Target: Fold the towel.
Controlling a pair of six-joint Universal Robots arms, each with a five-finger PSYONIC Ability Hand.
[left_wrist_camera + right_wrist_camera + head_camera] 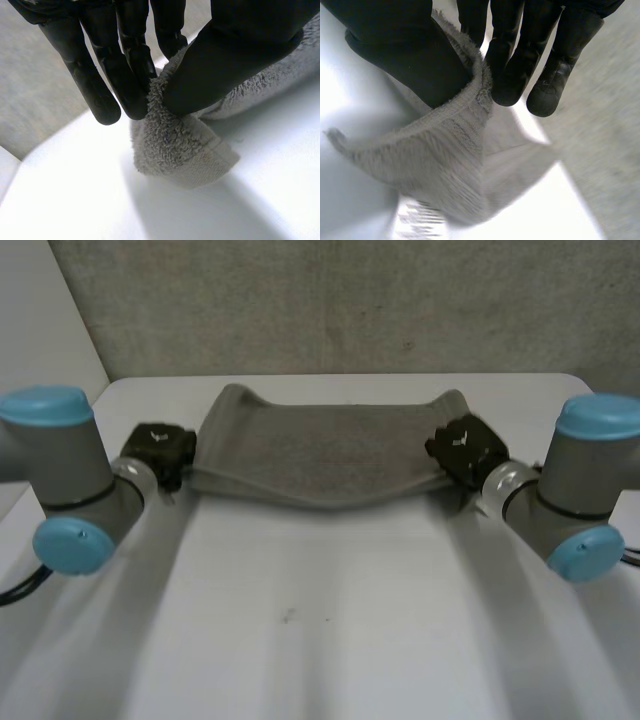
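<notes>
A grey towel [320,450] hangs stretched between my two hands at the far half of the white table [320,620], its near edge sagging in the middle. My left hand [160,452] holds the towel's left near corner: in the left wrist view the thumb [235,55] pinches the terry corner [180,145] against the fingers [125,75]. My right hand [465,450] holds the right near corner; the right wrist view shows the thumb [405,55] and fingers [520,60] pinching the hemmed edge [450,150], with the cloth drooping below.
A grey wall [350,300] rises behind the table's far edge. Bare white tabletop lies between the arms in front of the towel. The left arm [70,480] and the right arm [570,490] flank the front of the table.
</notes>
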